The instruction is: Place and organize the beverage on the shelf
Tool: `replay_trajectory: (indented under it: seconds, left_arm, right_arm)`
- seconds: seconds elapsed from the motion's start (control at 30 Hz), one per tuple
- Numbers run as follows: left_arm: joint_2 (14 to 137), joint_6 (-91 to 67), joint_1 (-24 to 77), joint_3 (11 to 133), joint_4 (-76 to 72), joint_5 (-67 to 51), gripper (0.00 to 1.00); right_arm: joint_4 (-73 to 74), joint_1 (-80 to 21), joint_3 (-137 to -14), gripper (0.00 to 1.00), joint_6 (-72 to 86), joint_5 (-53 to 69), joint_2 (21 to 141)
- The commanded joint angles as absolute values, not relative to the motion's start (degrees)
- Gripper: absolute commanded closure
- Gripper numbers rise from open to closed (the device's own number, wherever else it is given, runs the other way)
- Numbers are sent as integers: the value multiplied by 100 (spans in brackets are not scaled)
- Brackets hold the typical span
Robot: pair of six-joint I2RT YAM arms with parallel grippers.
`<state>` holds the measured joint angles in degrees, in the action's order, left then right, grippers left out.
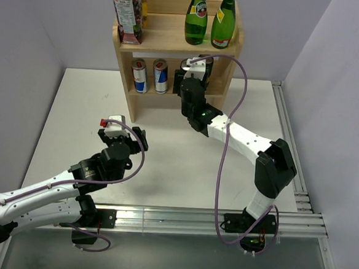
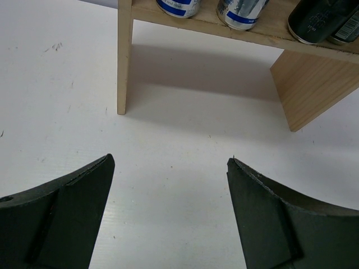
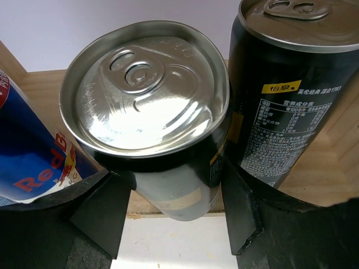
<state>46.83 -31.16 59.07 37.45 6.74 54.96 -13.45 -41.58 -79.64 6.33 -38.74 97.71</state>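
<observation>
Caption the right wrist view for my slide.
Right tool grips a black can at the shelf, beside another black can.

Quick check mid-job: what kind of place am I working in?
Most likely a robot lab test cell, not a shop: bare walls enclosing a white table, an aluminium mounting rail, one wooden shelf of drinks.
</observation>
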Motion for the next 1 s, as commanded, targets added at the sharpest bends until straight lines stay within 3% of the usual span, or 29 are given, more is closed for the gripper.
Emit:
replay_trajectory:
  seconds: [0.0,0.07,0.13,0.17,0.27,0.37,0.97]
  left_arm:
    - [4632,-3155,5924,3691,545,5581,12]
    - [4632,-3147,5933,3700,554,5581,12]
    - [4632,-3155,5933,3709,554,5581,12]
    - [4623,-3147,5924,3709,554,5581,12]
    - [4614,-3146,5924,3700,554,5581,12]
    - [4614,-3155,5924,3700,554,5581,12]
    - [4658,-3243,5924,3674,536,5546,13]
  right_arm:
    - [-1977,-4104,-8385,100,668,-3964,9747]
    - [-1986,-4104,-8393,97,685,-3981,9773]
    - [-2030,-4104,-8376,75,694,-3973,9791]
    - [-2039,-4104,-8367,51,694,-3973,9791]
    - [-2057,-4104,-8376,26,729,-3990,9826]
    - [-2057,-4113,-8376,17,729,-3990,9835]
    - [-1978,-4140,-7919,15,1046,-3937,9528]
